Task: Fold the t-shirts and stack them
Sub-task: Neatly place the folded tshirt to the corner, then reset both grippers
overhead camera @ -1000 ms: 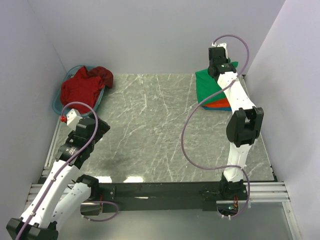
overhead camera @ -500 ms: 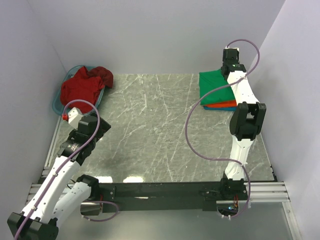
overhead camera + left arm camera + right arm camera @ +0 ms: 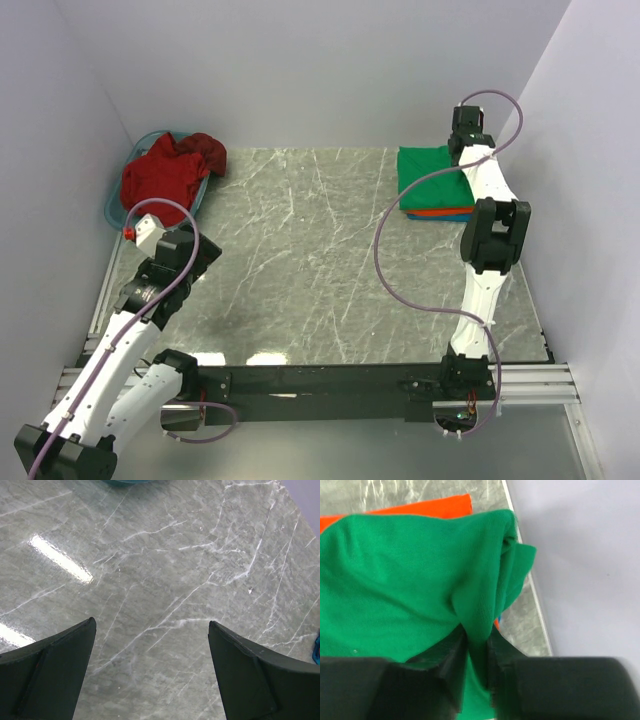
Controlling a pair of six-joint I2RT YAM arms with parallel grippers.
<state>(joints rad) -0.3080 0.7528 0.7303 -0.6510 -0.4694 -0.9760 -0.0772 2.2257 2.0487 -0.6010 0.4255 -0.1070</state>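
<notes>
Looks like a robot lab test booth: plain pale walls (image 3: 300,70) box in a marble-patterned table (image 3: 300,260) on three sides; the left arm (image 3: 130,330) and the right arm (image 3: 485,250) sit bolted to a metal rail (image 3: 330,380) along its near edge; purple cables (image 3: 385,270) loop off them.

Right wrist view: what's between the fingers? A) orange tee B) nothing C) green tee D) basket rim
C: a fold of the green t-shirt is pinched between the fingers of the right gripper, while the orange t-shirt only shows underneath at the far edge.
</notes>
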